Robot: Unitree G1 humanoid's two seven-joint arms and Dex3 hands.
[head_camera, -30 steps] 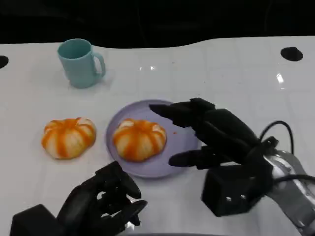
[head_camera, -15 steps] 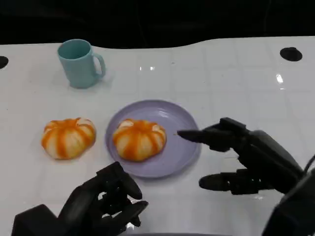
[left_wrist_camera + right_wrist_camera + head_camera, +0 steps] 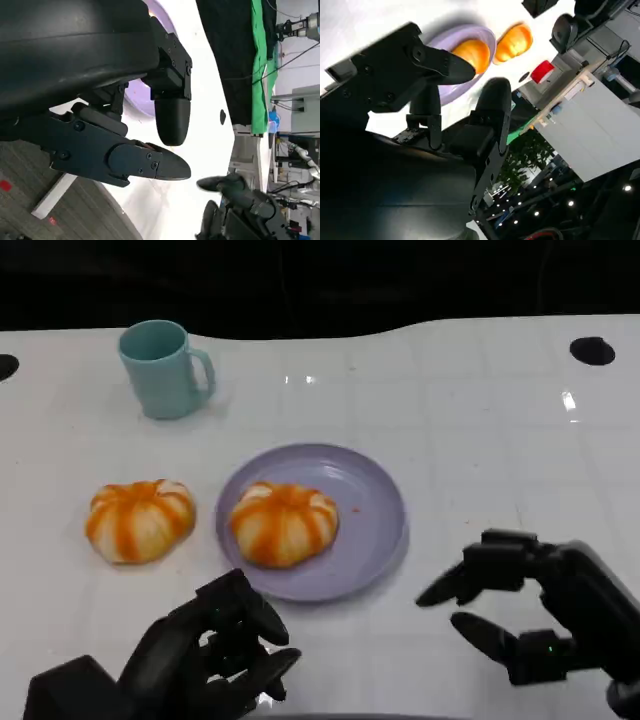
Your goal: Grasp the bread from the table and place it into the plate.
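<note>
One orange-and-white striped bread point(image 3: 284, 523) lies on the left part of the lavender plate point(image 3: 372, 508). A second bread point(image 3: 139, 520) of the same kind sits on the table to the plate's left. My right hand point(image 3: 540, 615) hovers near the table's front right, clear of the plate, its fingers spread and holding nothing. My left hand point(image 3: 215, 650) rests at the front left, below the plate, fingers loosely bent with nothing in them. The right wrist view shows the plate point(image 3: 481, 34), the bread point(image 3: 472, 52) on it and the other bread point(image 3: 515, 42) beyond my fingers point(image 3: 490, 100).
A teal mug point(image 3: 163, 368) stands at the back left. The white table point(image 3: 470, 410) runs bare to the right and behind the plate. Black holes mark the far right point(image 3: 592, 349) and far left edge.
My right hand has pulled back from over the plate toward the front right, empty. The bread stays on the plate. The left hand has not moved.
</note>
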